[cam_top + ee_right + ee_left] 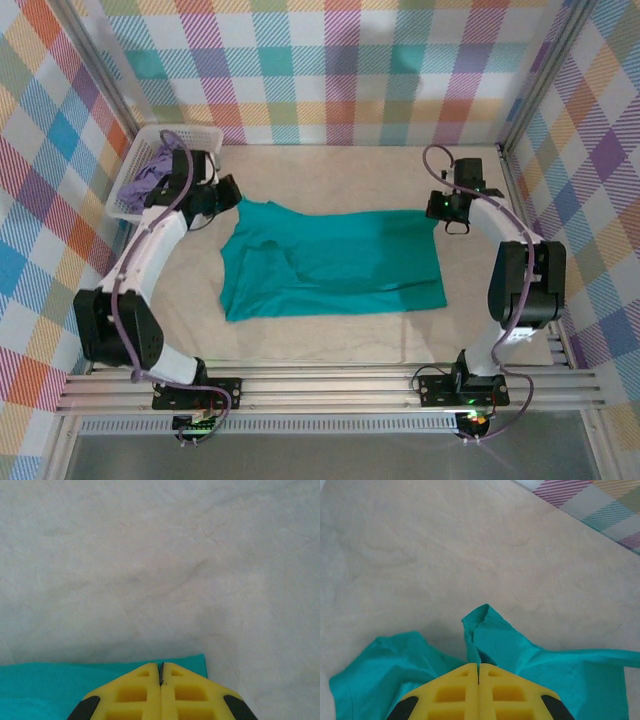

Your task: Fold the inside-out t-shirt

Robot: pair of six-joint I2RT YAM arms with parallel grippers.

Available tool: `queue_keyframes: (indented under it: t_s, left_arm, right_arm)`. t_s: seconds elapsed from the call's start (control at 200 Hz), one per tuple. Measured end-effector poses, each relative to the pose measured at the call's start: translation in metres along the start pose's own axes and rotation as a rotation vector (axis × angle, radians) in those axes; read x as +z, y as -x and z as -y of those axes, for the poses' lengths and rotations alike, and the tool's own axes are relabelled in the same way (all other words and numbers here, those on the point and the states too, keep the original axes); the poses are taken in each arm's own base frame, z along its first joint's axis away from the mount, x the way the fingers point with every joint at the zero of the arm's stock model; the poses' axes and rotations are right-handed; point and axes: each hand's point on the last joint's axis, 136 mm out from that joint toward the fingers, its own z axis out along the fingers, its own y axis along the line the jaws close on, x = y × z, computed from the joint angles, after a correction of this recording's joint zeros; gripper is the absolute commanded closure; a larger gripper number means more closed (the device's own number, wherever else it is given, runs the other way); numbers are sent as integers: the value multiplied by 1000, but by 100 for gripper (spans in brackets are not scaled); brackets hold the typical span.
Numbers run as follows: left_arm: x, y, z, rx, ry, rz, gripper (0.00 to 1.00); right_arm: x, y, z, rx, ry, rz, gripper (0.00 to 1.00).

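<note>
While the teal t-shirt (330,265) lies spread mid-table (330,170), the left gripper (478,667) sits at its far left corner with jaws closed on a raised pinch of fabric. The right gripper (161,666) sits at the far right corner, jaws pressed together over the hem; whether cloth is caught there is unclear. A white basket (190,130) with a lavender garment (148,180) occupies the table's far left corner.

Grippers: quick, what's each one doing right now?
Left gripper: closed, pinching a raised fold of the t-shirt.
Right gripper: closed on the t-shirt's corner edge.
</note>
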Motion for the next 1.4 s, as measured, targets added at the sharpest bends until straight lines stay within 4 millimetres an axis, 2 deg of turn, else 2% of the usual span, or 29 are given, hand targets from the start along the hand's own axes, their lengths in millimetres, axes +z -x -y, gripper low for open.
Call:
queue_keyframes:
  t_s: [0.105,0.215,0.56,0.72,0.87,0.905,0.955,1.075,1.115,1.18,1.24,1.315,1.4]
  left_arm:
    - [-16,-27,-7,-16,-9,-13,100]
    - [-24,-53,-18,-31,-4,-30,100]
    - [-16,-106,-47,-76,50,-129,100]
    - [-11,-137,-63,-113,69,-176,100]
    - [0,-175,-77,-178,79,-256,100]
    - [2,-183,-80,-193,80,-272,100]
    - [3,-191,-82,-206,80,-288,100]
    - [3,-202,-85,-226,67,-289,79]
    - [3,-207,-87,-235,68,-290,72]
    - [2,-213,-90,-249,79,-296,62]
    - [-2,-211,-92,-253,93,-279,53]
    - [-9,-198,-84,-202,69,-204,40]
    - [-11,-181,-59,-115,0,-124,38]
  right_arm:
    - [-6,-17,5,24,-15,-13,100]
    - [-8,-35,9,54,-21,-42,100]
    - [-20,-86,13,123,-22,-111,100]
    - [-14,-111,19,158,-37,-167,75]
    - [-14,-113,15,148,-38,-168,65]
    - [-18,-110,9,126,-30,-149,62]
    - [-25,-103,-10,61,4,-106,60]
    - [-46,-93,-83,-118,187,-7,59]
    - [-49,-96,-108,-165,255,-2,59]
    - [-49,-103,-135,-218,325,-10,58]
    - [-45,-111,-147,-241,354,-30,58]
    - [-36,-118,-151,-247,364,-57,58]
    - [-27,-123,-149,-241,353,-82,58]
